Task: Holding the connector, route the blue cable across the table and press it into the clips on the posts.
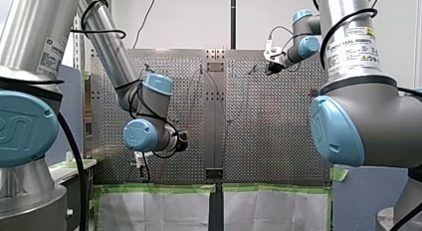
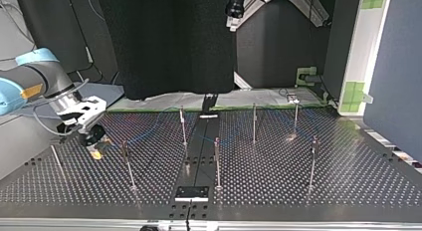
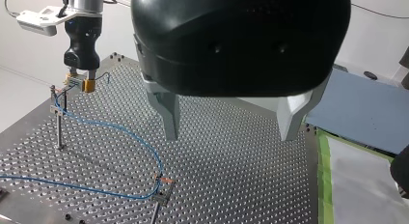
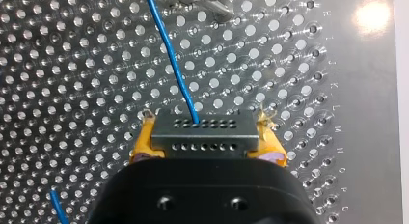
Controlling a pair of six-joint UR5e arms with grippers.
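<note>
While our right end effector (image 4: 206,147) grips the connector (image 4: 202,130) just beside the nearest post (image 3: 59,130) and our left end effector (image 3: 230,137) gapes empty, pulling too hard, we could drag the blue cable (image 3: 123,132) off that post's clip (image 3: 53,92).

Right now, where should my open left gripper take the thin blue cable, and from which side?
Probably the free curved span of the thin blue cable between the slim metal post and the nearer clip, from above, my left gripper straddling it: it runs clear of my right gripper there.
</note>
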